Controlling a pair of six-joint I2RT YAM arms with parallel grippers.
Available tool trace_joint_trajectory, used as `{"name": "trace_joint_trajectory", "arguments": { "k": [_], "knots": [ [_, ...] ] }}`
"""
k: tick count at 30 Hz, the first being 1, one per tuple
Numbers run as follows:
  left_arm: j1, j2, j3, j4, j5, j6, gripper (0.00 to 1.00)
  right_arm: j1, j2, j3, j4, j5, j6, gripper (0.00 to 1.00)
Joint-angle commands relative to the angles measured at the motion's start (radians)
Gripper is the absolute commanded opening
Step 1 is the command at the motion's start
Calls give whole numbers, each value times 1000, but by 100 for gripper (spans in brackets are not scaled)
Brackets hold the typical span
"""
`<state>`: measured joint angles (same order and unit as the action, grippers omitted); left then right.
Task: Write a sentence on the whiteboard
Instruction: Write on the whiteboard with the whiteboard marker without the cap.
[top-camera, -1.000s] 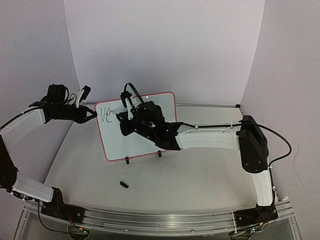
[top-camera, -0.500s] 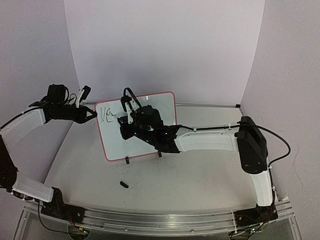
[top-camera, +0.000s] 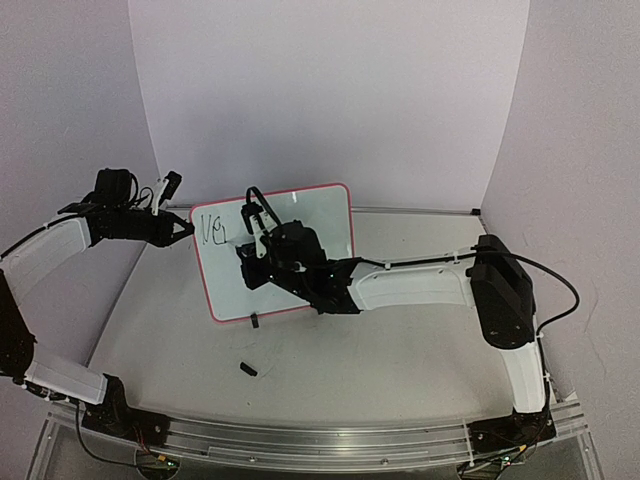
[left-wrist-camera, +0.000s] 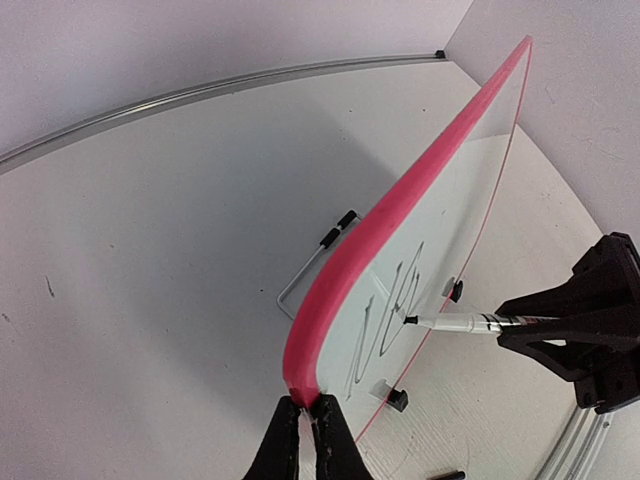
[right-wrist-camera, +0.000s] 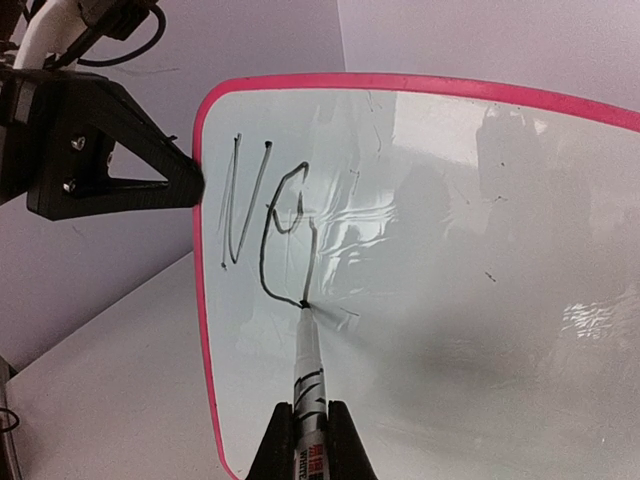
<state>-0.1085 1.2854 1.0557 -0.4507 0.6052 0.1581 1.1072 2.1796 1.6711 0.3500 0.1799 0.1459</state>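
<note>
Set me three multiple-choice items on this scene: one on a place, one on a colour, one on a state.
1. Where does the left claw grip the whiteboard?
A) on its side edge
B) on one black foot
C) in the middle of its face

2. What colour is the rim of the board?
A) blue
B) pink-red
C) green

3. How does the marker in the right claw stand?
A) capped
B) lifted well clear of the board
C) tip on the board

Answers:
1 A: the left wrist view shows the jaws shut on the rim.
2 B: every view shows a pink-red border.
3 C: the tip meets the end of the black writing.
</note>
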Motion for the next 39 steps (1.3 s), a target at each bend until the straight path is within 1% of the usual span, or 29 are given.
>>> {"name": "trace_joint_trajectory", "arguments": {
  "k": [1,25,39],
  "knots": [
    [-11,12,6,-26,-13,34,0,-15,-54,16,22,99,-24,0],
    [-12,14,8,-27,-13,35,0,-18,-34,73,37,127,-61,0],
    [-13,17,9,-27,-12,35,0,-19,-40,5,37,117,-19,0]
  ]
}}
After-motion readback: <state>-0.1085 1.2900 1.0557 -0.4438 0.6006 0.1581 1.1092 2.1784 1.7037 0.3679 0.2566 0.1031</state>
